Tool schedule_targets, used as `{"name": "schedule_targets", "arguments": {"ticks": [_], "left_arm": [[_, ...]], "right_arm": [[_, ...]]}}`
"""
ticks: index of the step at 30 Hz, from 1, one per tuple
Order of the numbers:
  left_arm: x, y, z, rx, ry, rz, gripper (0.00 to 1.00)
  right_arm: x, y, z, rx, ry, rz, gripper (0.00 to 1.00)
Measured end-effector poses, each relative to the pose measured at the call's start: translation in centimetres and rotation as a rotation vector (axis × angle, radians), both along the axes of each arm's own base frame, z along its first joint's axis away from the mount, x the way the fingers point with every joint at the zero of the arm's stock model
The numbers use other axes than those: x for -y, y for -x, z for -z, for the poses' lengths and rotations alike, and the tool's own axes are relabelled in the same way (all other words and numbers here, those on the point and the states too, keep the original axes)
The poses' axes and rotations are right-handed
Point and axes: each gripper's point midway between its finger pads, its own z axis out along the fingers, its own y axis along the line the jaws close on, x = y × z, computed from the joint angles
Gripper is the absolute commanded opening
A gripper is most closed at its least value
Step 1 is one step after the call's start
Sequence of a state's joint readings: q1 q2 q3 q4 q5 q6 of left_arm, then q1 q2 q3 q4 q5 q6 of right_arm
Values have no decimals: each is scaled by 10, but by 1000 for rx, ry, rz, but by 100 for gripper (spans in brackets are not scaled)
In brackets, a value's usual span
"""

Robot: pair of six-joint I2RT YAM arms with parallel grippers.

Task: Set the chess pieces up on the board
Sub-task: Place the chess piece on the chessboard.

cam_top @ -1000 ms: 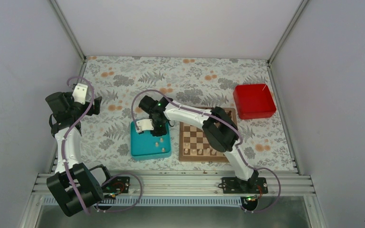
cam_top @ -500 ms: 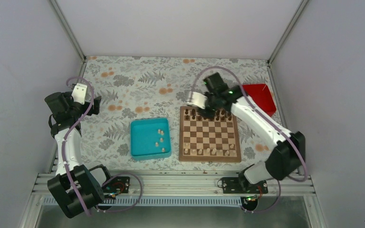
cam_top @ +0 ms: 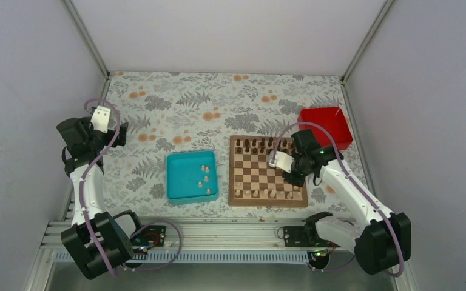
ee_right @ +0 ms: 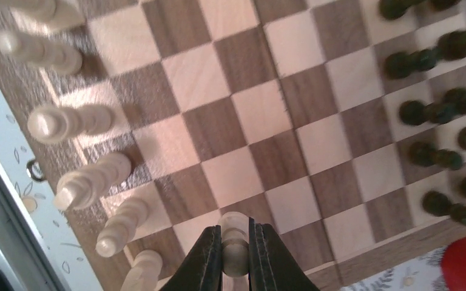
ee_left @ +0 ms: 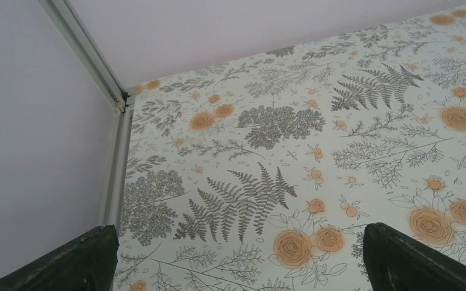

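The board [cam_top: 261, 173] lies right of centre, with dark chessmen along its far edge and a few pale chess pieces [cam_top: 272, 194] on its near row. My right gripper [cam_top: 292, 179] hangs over the board's right part. In the right wrist view it [ee_right: 235, 233] is shut on one pale chess piece [ee_right: 235, 245], held just above the squares [ee_right: 261, 115]. Several pale pieces [ee_right: 91, 182] stand along the left there, and dark ones [ee_right: 425, 112] on the right. My left gripper [cam_top: 116, 132] is off at the far left, open [ee_left: 243, 267] and holding nothing.
A teal tray [cam_top: 179, 182] left of the board holds several loose pale pieces [cam_top: 203, 176]. A red box [cam_top: 324, 128] sits beyond the board's far right corner. White walls with metal rails close in the flowered tabletop [ee_left: 279, 127].
My right arm has swung from over the teal tray, past the board's far edge, down to the board's right part. The left arm has stayed where it was.
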State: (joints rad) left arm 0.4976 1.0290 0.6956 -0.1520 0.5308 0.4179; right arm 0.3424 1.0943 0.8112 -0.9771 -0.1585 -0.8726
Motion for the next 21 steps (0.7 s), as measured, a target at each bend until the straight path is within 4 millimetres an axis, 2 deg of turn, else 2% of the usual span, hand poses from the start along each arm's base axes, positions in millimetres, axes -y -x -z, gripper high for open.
{"name": "schedule_targets", "arguments": {"ticks": [8, 21], "left_arm": [[-2, 0, 0, -2, -4, -8, 100], [-4, 0, 1, -5, -10, -20, 100]], "right_arm": [[13, 27, 38, -88, 52, -16, 6], [15, 25, 48, -72, 47, -9, 6]]}}
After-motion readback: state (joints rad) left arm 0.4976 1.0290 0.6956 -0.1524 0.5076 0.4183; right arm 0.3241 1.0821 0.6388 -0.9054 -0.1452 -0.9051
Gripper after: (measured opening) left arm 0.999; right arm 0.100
